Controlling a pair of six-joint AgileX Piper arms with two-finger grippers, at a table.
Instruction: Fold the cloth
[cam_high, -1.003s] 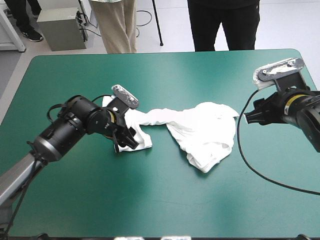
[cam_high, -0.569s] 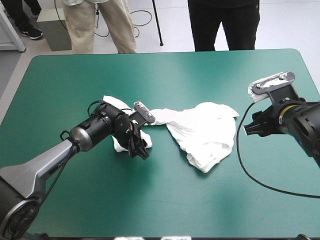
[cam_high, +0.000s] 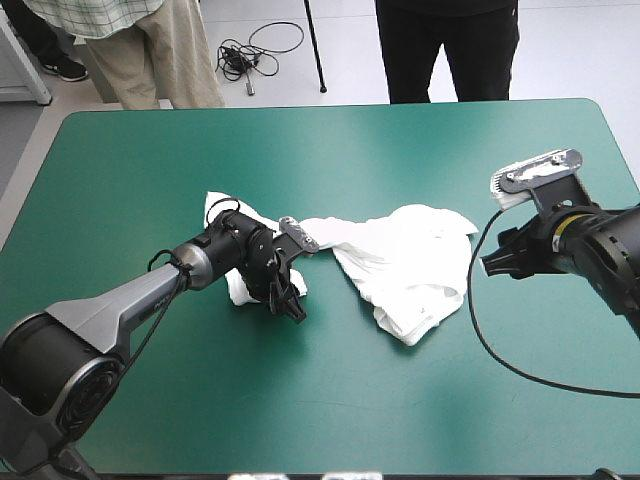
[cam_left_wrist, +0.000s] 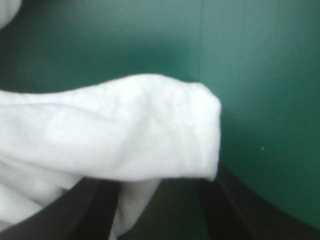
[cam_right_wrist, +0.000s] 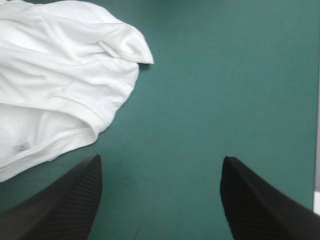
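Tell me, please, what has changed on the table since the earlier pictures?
The left gripper slid right along the T-shirt's left end, its arm lowering; a hemmed end now lies between its open fingers, not gripped. The right gripper, open, drifted slightly toward the T-shirt. The main heap stayed put.

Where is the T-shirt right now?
In the high view the T-shirt lies crumpled near the middle of the table, its left end at the left gripper, a fold between the open jaws; the right gripper is apart, beyond its right side.
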